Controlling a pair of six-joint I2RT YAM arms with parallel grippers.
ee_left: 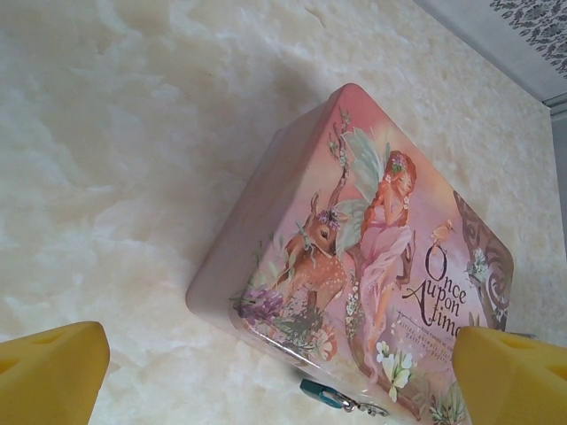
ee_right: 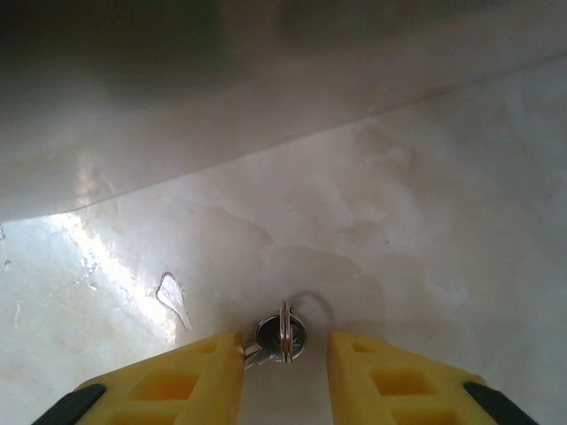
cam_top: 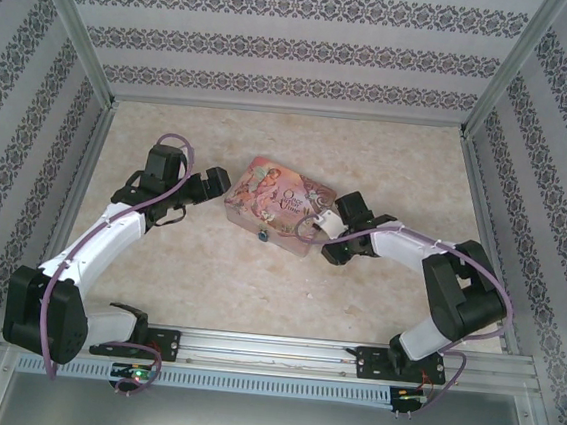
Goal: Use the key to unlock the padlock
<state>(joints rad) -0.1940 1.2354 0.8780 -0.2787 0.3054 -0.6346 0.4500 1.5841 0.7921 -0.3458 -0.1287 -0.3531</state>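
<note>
Yellow right pincer [ee_right: 284,347] half-open astride key [ee_right: 282,333]

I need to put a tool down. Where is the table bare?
Bare: the table between tin and back wall, and between tin and front rail. Crowded: both tin ends, at the left gripper and right gripper, with the padlock on its near side.

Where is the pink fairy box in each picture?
Top external: the pink tin lies in the middle of the table, with its lid up.
Left wrist: the pink tin takes up the centre and right, and you can see the fairy and deer.
Right wrist: a blurred pale wall across the top is probably the side of the pink tin.
Shared landmark: the marbled tabletop under it.
</note>
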